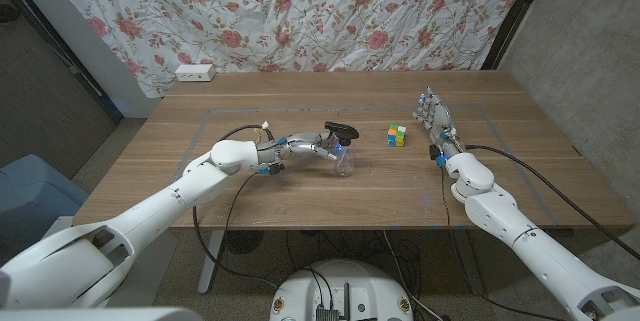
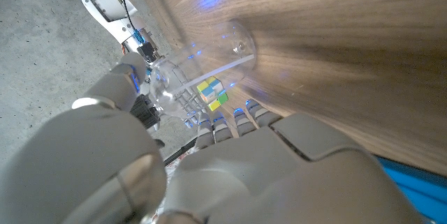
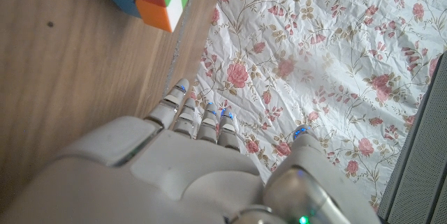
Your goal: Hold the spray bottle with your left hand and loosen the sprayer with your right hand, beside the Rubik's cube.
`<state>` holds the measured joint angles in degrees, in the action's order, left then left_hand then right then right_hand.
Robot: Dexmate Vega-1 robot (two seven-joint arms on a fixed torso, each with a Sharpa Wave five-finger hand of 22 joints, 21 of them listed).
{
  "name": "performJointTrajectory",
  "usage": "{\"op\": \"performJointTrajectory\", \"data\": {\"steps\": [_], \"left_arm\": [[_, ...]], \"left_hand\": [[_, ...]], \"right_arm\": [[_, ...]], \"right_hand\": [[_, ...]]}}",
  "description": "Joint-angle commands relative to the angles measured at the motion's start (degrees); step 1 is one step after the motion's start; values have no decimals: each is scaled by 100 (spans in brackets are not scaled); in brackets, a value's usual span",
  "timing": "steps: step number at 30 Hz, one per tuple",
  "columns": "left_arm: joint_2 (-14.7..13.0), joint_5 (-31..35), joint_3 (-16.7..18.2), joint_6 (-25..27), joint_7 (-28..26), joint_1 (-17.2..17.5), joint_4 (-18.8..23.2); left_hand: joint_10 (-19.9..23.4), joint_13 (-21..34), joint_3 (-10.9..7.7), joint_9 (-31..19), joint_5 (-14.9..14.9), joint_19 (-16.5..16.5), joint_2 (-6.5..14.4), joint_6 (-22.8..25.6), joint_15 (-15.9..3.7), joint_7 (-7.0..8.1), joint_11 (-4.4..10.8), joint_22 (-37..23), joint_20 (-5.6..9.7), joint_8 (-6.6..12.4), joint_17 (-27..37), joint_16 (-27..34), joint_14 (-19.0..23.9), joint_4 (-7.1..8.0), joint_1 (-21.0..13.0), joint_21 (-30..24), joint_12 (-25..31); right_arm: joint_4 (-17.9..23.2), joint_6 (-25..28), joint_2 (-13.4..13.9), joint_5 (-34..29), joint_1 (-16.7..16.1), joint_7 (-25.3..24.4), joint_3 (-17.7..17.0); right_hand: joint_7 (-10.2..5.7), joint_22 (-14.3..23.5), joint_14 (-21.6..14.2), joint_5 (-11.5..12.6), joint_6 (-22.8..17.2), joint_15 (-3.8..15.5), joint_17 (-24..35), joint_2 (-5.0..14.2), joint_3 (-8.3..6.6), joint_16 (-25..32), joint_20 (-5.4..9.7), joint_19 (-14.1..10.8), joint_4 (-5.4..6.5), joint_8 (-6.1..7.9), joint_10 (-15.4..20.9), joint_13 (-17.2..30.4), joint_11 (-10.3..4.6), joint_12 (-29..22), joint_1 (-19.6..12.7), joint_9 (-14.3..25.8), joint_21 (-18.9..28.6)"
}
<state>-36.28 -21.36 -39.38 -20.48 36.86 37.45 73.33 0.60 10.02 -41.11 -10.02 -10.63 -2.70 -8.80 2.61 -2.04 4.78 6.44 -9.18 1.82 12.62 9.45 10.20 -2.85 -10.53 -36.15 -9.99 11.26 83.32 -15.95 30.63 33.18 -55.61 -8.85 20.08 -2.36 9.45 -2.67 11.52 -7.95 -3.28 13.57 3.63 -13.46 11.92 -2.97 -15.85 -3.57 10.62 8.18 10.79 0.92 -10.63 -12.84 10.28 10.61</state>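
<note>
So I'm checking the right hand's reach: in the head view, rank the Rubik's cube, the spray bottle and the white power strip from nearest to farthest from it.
From the right hand:
1. Rubik's cube, just to its left, toward the table's middle.
2. Spray bottle, farther left, by the open left hand.
3. White power strip, at the far left edge by the floral curtain.

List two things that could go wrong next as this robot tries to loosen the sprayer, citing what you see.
1. The left hand is still open beside the upright clear spray bottle; turning the black sprayer could make the smooth bottle slip or tip.
2. The right hand waits beyond the Rubik's cube, which lies between it and the bottle; a direct reach could knock the cube.
</note>
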Motion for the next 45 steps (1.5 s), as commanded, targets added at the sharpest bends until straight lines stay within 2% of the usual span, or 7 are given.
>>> {"op": "performJointTrajectory", "data": {"steps": [1, 4, 16, 27, 35, 39, 45], "left_arm": [[226, 79, -57, -191, -124, -74, -318], [276, 92, -84, -224, -114, -99, -388], [503, 83, -179, -326, -24, -207, -670], [648, 101, -255, -359, 12, -263, -827], [687, 113, -255, -367, -80, -232, -843], [695, 139, -246, -371, -174, -202, -832], [708, 143, -242, -374, -237, -174, -857]], "left_hand": [[53, 16, 24, -16, 8, 72, 5, 171, -271, 18, 28, -22, 147, 85, 23, 38, 21, -15, -141, -59, 32], [116, 22, 22, -23, 25, 95, 19, 272, -288, -4, 49, -25, 79, 117, 24, 33, 43, -17, -240, -59, 41], [635, 66, 59, -62, 51, 289, -9, 706, -393, 80, 150, -26, 122, 285, 28, 121, 567, -28, -693, -77, 147], [1209, 128, 196, -107, 74, 528, -60, 906, -437, -57, 235, -28, 88, 412, 39, 210, 1295, -26, -1142, -93, 259], [1668, 197, 364, -169, 56, 739, -56, 1288, -537, -127, 301, -31, 131, 658, 57, 245, 1799, -18, -1509, -103, 355], [1990, 278, 504, -242, 40, 875, -14, 1559, -629, -163, 336, -34, 188, 877, 81, 297, 2144, -1, -1759, -105, 443], [2303, 432, 658, -368, 17, 1016, 109, 1830, -680, -51, 356, -36, 296, 1153, 143, 367, 2396, 30, -1992, -103, 578]], "right_arm": [[65, 51, 43, 46, -64, 15, -26], [55, 40, 38, 55, -63, 27, -27], [33, 38, 45, 90, -81, 31, -54], [81, 51, 76, 108, -147, -10, -91], [84, 48, 76, 116, -166, -13, -96], [105, 51, 84, 117, -190, -26, -102], [148, 74, 99, 124, -227, -55, -114]], "right_hand": [[11, 17, -24, 16, 16, 0, 4, 1, 2, 29, -21, -46, -28, 15, -3, 11, 26, -43, 43, 6, 28], [21, 17, -23, 17, 17, -2, 5, 12, 2, 32, -28, -49, -26, 16, 0, 11, 30, -45, 50, 6, 29], [16, 18, -27, 17, 23, -3, 11, 42, 9, 45, -42, -72, -19, 17, 3, 11, 22, -48, 94, 7, 33], [14, 19, -23, 19, 25, -8, 7, 57, 8, 47, -57, -85, -33, 19, 2, 11, 19, -48, 100, 8, 34], [14, 20, -32, 20, 26, -13, 4, 62, 9, 52, -74, -96, -46, 20, -1, 12, 16, -48, 102, 8, 36], [14, 20, -32, 20, 23, -12, 2, 65, 7, 53, -85, -102, -52, 22, -2, 12, 13, -48, 101, 8, 37], [10, 21, -37, 21, 22, -18, 0, 74, 5, 56, -84, -111, -59, 23, -1, 12, 11, -49, 101, 8, 39]]}}
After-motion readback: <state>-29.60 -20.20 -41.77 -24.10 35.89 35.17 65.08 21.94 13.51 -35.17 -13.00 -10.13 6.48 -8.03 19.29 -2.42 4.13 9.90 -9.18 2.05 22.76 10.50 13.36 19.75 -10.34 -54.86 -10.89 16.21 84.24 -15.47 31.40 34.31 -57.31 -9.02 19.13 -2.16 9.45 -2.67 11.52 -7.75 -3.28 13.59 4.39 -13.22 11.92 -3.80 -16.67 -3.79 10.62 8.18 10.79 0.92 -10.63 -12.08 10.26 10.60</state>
